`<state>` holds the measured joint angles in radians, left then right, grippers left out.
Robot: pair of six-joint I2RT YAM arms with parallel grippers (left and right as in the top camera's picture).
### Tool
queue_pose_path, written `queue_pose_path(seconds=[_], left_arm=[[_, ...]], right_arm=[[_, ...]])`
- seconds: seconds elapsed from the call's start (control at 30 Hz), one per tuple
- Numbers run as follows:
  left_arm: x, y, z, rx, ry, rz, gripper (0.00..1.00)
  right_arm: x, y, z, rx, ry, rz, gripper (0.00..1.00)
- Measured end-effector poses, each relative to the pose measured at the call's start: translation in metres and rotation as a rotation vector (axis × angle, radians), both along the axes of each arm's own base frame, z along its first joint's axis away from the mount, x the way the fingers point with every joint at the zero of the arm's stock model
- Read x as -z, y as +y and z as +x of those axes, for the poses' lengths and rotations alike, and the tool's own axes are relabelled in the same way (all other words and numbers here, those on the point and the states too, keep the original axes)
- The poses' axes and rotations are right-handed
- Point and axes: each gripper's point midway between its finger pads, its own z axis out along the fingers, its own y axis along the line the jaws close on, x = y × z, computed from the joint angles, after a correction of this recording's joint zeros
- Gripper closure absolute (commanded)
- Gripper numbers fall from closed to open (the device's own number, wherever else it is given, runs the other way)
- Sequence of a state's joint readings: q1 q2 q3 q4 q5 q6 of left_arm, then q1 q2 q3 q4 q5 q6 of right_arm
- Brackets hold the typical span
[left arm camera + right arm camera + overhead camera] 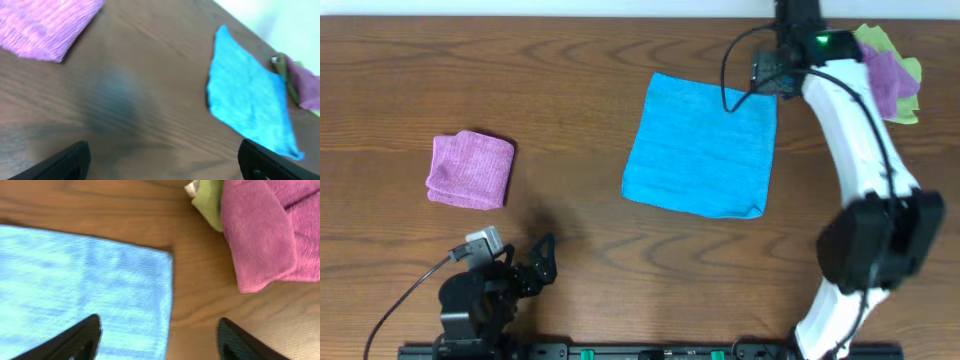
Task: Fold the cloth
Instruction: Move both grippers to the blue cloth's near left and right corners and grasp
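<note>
The turquoise-blue cloth [700,145] lies flat and spread out on the wooden table, right of centre. It also shows in the left wrist view [250,100] and the right wrist view [85,280]. My right gripper [772,75] hovers over the cloth's far right corner. Its fingers [159,330] are open and straddle the cloth's right edge, holding nothing. My left gripper [542,255] is low at the front left, far from the cloth. It is open and empty over bare wood [162,160].
A folded purple cloth [470,170] lies at the left, also in the left wrist view [45,22]. At the far right a purple cloth [888,75] lies on a lime-green cloth [910,70], close to my right gripper [270,230].
</note>
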<state>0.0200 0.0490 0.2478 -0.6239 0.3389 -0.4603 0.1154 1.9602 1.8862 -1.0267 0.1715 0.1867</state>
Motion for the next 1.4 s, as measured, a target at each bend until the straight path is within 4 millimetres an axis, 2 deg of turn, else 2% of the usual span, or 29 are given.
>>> queue_pose_path(seconds=[0.07, 0.17, 0.37, 0.43, 0.53, 0.67, 0.73, 0.83, 0.97, 1.03, 1.13, 1.27, 1.4], left_arm=[[-0.019, -0.001, 0.000, 0.011, -0.012, 0.006, 0.04], [-0.044, -0.003, 0.000, 0.032, 0.012, 0.014, 0.04], [-0.066, -0.013, 0.010, 0.110, 0.241, 0.010, 0.04], [-0.074, -0.020, 0.018, 0.161, 0.294, -0.002, 0.05], [-0.089, -0.036, 0.038, 0.263, 0.329, -0.034, 0.04], [-0.096, -0.052, 0.054, 0.341, 0.341, -0.105, 0.04], [-0.091, -0.058, 0.058, 0.367, 0.367, -0.142, 0.05], [-0.086, -0.064, 0.067, 0.381, 0.388, -0.181, 0.04], [-0.074, -0.067, 0.076, 0.355, 0.445, -0.212, 0.04], [-0.068, -0.071, 0.080, 0.346, 0.469, -0.213, 0.05], [-0.051, -0.084, 0.085, 0.338, 0.535, -0.204, 0.05], [-0.025, -0.100, 0.093, 0.322, 0.612, -0.186, 0.05], [-0.002, -0.107, 0.109, 0.301, 0.649, -0.191, 0.05]], right_arm=[[-0.016, 0.005, -0.015, -0.020, 0.010, 0.066, 0.28], [-0.026, 0.003, -0.041, -0.024, 0.069, 0.165, 0.28], [-0.035, -0.042, -0.090, 0.049, 0.174, 0.301, 0.28], [-0.043, -0.051, -0.102, 0.056, 0.148, 0.326, 0.28], [-0.065, -0.065, -0.130, 0.062, 0.046, 0.353, 0.28], [-0.077, -0.063, -0.167, 0.044, -0.083, 0.357, 0.28], [-0.070, -0.058, -0.188, 0.042, -0.121, 0.362, 0.27], [-0.039, -0.051, -0.218, 0.055, -0.121, 0.385, 0.25], [0.006, -0.045, -0.233, 0.083, -0.085, 0.461, 0.22], [0.029, -0.041, -0.234, 0.097, -0.063, 0.519, 0.21], [0.051, -0.036, -0.228, 0.114, -0.043, 0.594, 0.21], [0.066, -0.033, -0.210, 0.125, -0.033, 0.680, 0.22], [0.081, -0.030, -0.191, 0.139, -0.011, 0.772, 0.23]])
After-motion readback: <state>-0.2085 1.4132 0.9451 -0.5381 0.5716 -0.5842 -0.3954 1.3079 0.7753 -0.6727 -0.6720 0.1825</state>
